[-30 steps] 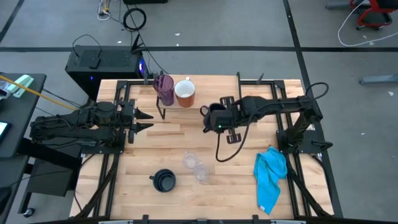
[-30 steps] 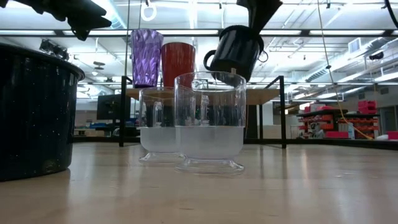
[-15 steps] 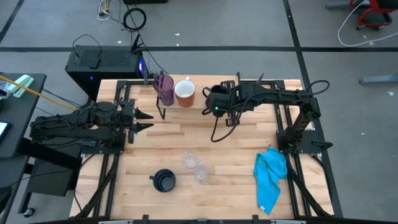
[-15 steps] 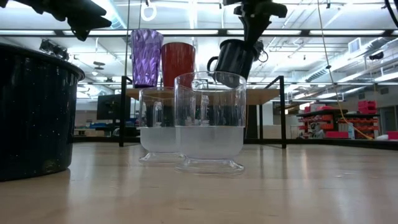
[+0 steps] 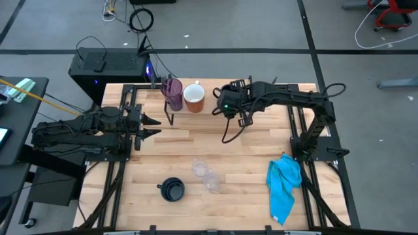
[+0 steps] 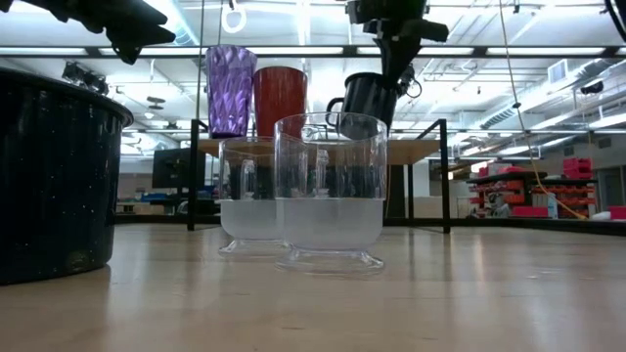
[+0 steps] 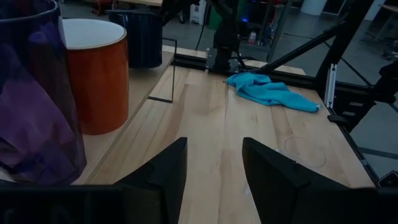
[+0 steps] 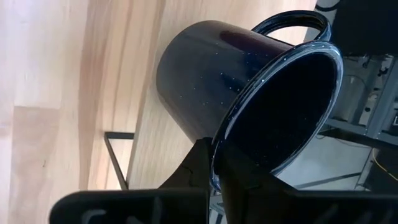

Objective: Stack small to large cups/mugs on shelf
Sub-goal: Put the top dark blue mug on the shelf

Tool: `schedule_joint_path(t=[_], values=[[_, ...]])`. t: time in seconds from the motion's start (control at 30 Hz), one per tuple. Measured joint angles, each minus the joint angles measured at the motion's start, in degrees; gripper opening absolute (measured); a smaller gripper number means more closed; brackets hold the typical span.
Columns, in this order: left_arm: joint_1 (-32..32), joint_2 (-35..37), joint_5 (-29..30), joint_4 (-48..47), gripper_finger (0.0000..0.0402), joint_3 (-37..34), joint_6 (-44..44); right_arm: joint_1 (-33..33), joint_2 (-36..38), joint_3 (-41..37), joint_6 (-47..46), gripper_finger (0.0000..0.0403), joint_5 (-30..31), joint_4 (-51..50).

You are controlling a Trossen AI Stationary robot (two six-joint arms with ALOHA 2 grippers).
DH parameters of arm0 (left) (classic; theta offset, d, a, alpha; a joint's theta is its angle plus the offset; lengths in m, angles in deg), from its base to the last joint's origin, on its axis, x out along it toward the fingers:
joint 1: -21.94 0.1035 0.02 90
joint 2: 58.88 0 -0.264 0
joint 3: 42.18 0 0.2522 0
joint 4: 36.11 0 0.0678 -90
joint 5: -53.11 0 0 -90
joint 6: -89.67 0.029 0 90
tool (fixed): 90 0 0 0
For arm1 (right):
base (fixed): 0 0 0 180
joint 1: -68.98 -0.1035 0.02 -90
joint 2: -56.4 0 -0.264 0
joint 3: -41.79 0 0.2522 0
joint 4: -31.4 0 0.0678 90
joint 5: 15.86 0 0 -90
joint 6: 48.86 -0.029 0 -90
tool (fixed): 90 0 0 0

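Observation:
On the shelf at the table's far side stand a purple tumbler and an orange mug with a white inside. My right gripper is shut on a black mug, which stands on the shelf just right of the orange mug. A second black mug and two clear cups stand on the tabletop near the front. My left gripper waits open at the table's left, pointing across the table in front of the shelf, touching nothing. My right gripper pinches the black mug's rim, one finger inside the mug and one outside, on the side away from the handle. The fingers come slanting down from above. The mug stands below them, on the shelf.
A blue cloth lies crumpled at the table's right front. The shelf's thin black legs stand on the tabletop. Bare shelf top lies right of the held mug. Black frame rails run along both table sides.
My right gripper has carried the black mug toward the table's far edge, from over the open tabletop to over the shelf beside the orange mug. Its wrist has rolled on the way, and the mug has come down onto the shelf.

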Motion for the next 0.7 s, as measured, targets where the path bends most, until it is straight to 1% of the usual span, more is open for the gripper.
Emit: schedule_joint_path(t=[0.7], values=[[0.01,0.0,0.0,-0.02,0.0162,0.0,-0.02,1.52,-0.72,-0.04,2.56,0.0021,0.3,1.14]])
